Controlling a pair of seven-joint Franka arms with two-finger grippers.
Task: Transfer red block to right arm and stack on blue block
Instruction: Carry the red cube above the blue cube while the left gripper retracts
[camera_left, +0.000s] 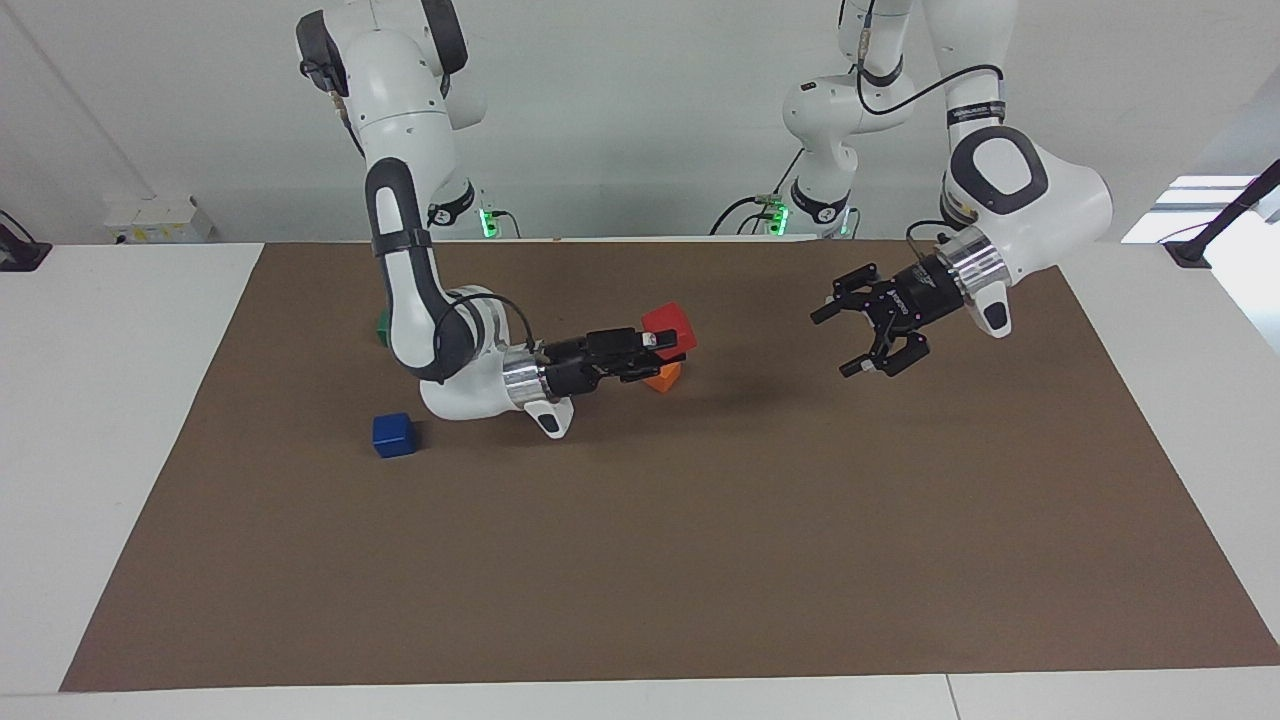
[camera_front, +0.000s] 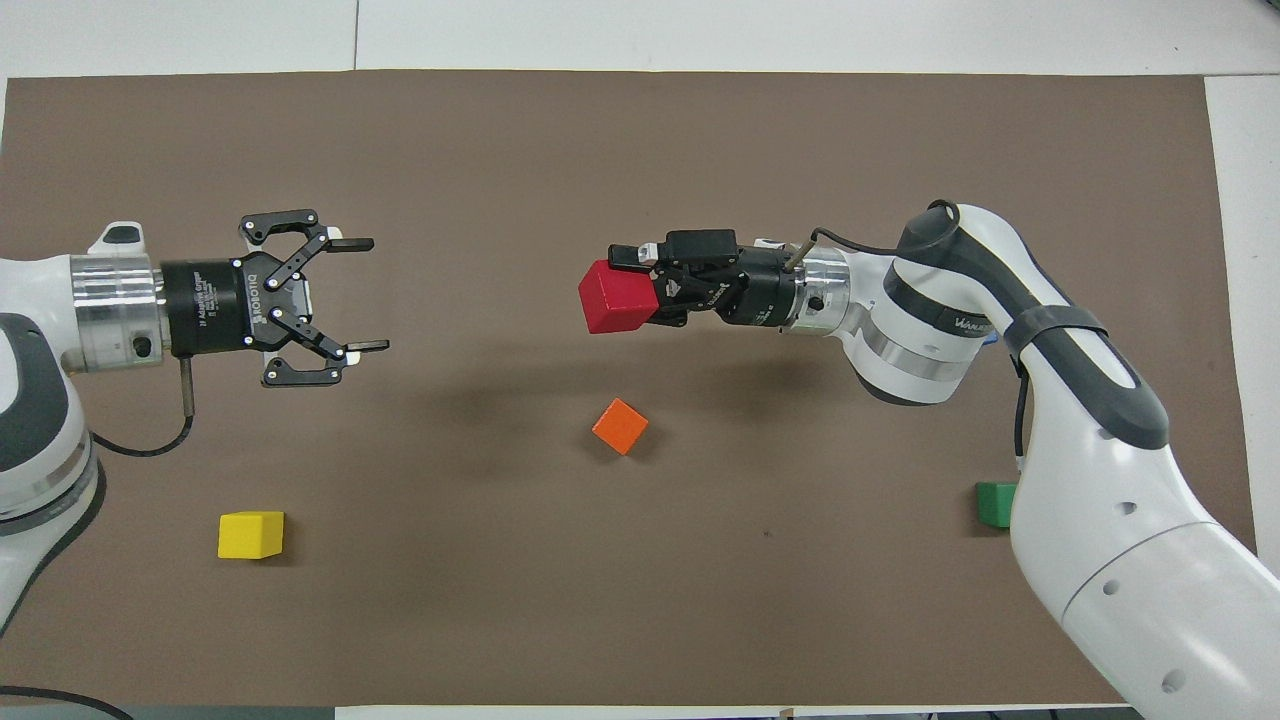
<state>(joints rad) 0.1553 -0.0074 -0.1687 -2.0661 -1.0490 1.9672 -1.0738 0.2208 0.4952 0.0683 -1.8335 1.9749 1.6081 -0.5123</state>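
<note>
From my console, the brown mat (camera_left: 700, 560) looks matte and flat. My right gripper (camera_left: 668, 345) is clamped on the red block (camera_left: 669, 327), held in the air over the orange cube (camera_front: 620, 426). I judge the block light, rigid and smooth-faced, best pinched on two opposite flat faces. My left gripper (camera_left: 852, 338) hangs spread wide and empty, well apart from the orange cube, toward its own end. The blue block (camera_left: 393, 435) sits on the mat, toward the right arm's end from the orange cube.

The right arm (camera_front: 1050, 400) hides the blue block almost entirely in the overhead view and covers part of the green block (camera_front: 992, 503). In the facing view the orange block (camera_left: 664, 377) sits half hidden under the red block (camera_left: 668, 328).
</note>
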